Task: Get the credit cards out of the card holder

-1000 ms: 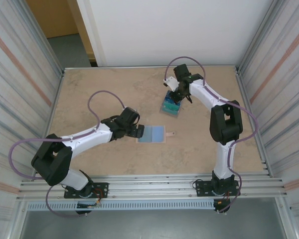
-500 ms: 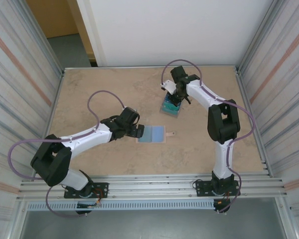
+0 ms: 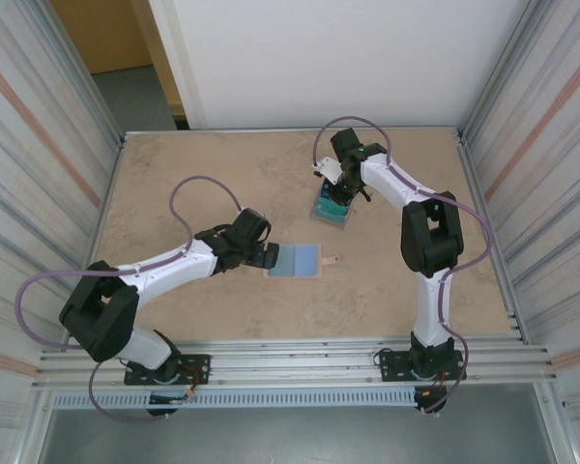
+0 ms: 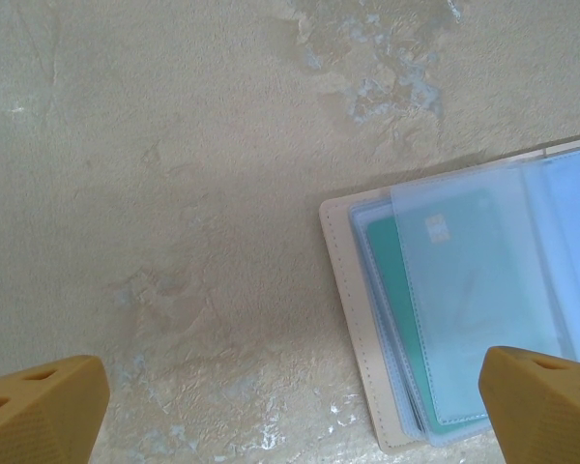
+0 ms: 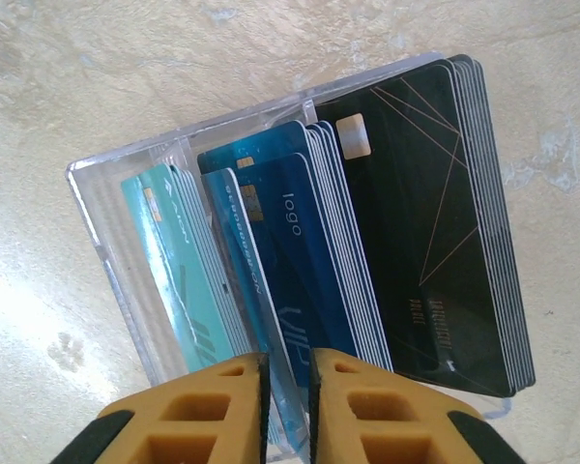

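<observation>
Much bare table — left of card holder

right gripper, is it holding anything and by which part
Cannot be told: the right gripper is nearly shut over the near edge of a blue card standing in the clear box.

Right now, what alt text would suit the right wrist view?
A clear box holds rows of teal, blue and black cards on a beige table. The right gripper, jaws nearly together, sits at a blue card's edge; whether it grips is unclear.
</observation>
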Robot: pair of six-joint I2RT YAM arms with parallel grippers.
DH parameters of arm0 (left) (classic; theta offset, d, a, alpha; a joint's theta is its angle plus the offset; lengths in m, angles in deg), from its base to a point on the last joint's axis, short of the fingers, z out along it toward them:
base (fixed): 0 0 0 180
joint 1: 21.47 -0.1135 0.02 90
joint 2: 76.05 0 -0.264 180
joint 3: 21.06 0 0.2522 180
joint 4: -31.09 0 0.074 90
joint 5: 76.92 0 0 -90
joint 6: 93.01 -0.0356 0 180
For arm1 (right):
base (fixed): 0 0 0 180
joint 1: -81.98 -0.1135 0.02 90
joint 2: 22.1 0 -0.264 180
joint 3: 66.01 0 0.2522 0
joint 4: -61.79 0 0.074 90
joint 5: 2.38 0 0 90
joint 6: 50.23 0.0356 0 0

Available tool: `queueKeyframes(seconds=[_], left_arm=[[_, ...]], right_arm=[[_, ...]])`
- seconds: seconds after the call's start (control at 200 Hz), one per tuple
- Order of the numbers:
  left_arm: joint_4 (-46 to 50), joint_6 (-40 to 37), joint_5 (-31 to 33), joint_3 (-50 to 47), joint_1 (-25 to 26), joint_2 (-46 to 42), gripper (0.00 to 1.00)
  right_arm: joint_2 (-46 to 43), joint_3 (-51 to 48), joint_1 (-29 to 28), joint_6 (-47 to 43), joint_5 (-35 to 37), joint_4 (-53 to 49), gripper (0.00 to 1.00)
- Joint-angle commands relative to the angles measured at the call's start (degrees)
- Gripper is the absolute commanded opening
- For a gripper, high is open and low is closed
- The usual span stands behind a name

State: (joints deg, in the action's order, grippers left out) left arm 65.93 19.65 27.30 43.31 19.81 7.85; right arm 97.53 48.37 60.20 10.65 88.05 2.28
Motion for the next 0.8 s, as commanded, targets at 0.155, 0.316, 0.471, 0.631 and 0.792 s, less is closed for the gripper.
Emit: queueKeyframes(seconds=[0.155,0.316,0.471,0.631,0.792], left_arm=[[1.5,-0.3,1.9,0.3,-0.4,-4.0,0.99],[1.4,1.1,3.2,-1.0,-0.7,-6.3,0.99],[1.4,3.6,5.9,-3.1,-1.1,-10.1,0.99],[0.9,6.8,7.4,-6.4,-3.0,-15.1,0.99],[-0.3,8.3,5.9,-10.2,-5.9,-20.4,0.99]], right_arm=[[-1.1,1.9,0.1,3.1,0.5,-1.4,0.22],[-4.6,1.4,0.1,8.2,-0.7,-1.1,0.24],[-9.0,-1.2,-0.3,16.1,-2.6,-0.4,0.27],[-16.1,-10.1,-2.3,26.1,-3.5,4.0,0.33],[-21.3,-18.5,-7.2,35.6,-1.4,6.4,0.35]])
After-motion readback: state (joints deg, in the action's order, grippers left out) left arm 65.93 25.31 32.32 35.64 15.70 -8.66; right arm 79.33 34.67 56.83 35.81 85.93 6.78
